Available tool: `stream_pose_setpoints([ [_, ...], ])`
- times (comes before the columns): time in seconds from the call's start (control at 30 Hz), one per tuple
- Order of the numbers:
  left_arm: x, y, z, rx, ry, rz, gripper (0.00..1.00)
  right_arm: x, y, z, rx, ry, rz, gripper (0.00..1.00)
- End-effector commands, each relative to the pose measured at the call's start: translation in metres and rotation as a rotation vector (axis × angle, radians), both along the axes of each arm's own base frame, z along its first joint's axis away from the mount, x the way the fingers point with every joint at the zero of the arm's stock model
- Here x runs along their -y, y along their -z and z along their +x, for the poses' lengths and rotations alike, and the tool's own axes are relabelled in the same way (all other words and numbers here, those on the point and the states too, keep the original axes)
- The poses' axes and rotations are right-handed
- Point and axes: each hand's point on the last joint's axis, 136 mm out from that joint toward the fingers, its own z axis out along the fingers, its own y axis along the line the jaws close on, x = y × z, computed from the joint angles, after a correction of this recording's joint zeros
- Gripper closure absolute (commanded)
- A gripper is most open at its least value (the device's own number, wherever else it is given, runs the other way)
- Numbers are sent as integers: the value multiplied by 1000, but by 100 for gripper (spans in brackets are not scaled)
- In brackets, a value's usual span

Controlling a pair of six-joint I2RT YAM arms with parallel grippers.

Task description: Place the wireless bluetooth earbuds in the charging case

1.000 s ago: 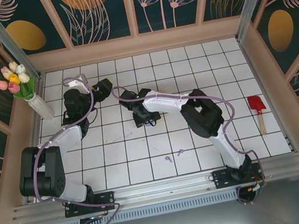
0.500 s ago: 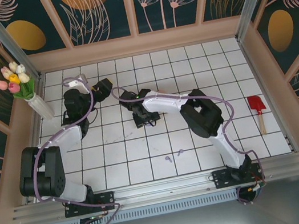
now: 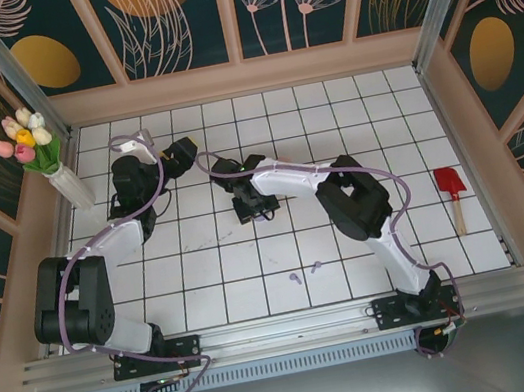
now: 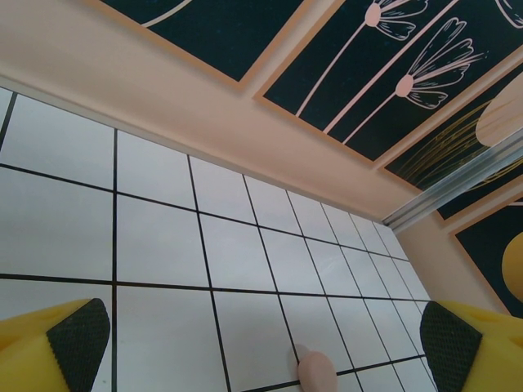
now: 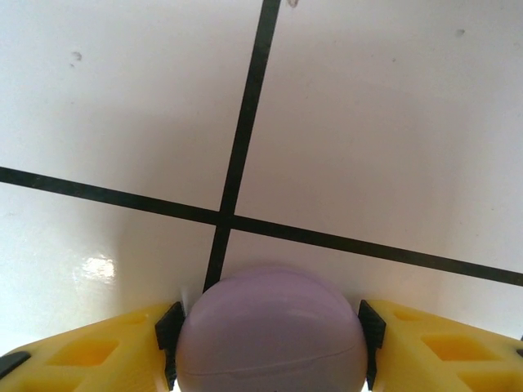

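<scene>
Top external shows the table [image 3: 204,267], a white tiled surface, with the right arm [image 3: 344,202] stretched to its middle and the left arm [image 3: 130,194] held near the far left corner. In the right wrist view the right jaws are set on either side of a round lilac case [image 5: 270,327]. Both black pads [image 5: 167,339] are closing on its flanks, so it is judged not yet clamped. The left jaws are spread wide above the tiles. A small pale pink thing [image 4: 315,371] is seen below them, too little shown to be named. Two lilac earbuds [image 3: 296,276] lie close together near the middle of the near edge, well apart from the case.

Securing the case is judged to be the step in hand. A smooth dome can slip out of a pinch, so the pads are best set level at its widest girth. The squeeze should be kept moderate and the faint seam [image 5: 270,374] left free for opening.
</scene>
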Motion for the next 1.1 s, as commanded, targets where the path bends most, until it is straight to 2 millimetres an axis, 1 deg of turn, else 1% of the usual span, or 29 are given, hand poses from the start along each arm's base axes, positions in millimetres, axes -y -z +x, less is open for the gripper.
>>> stream_pose_setpoints([
  [0.0, 1, -19, 5, 48, 13, -24, 1, 6, 18, -16, -78, -34, -28, 41],
  [0.07, 2, -17, 5, 44, 18, -26, 1, 7, 18, -16, -79, -33, -25, 44],
  [0.2, 4, -16, 4, 39, 30, -33, 1, 9, 9, -9, -62, 0, 2, 51],
  [0.4, 10, -13, 1, 34, 66, -48, 1, 16, -17, 10, -17, 95, 109, 55],
  [0.53, 16, -7, -1, 17, 97, -75, 1, 20, -36, 22, 16, 161, 185, 58],
  [0.73, 28, 13, -10, -22, 145, -116, 1, 34, -61, 46, 76, 276, 275, 58],
  [0.87, 45, 33, -23, -53, 196, -118, 1, 49, -75, 67, 113, 368, 336, 58],
  [0.97, 55, 46, -34, -68, 231, -128, 1, 61, -85, 83, 141, 435, 382, 58],
  [1.07, 66, 53, -46, -60, 282, -143, 1, 71, -94, 97, 167, 496, 431, 58],
])
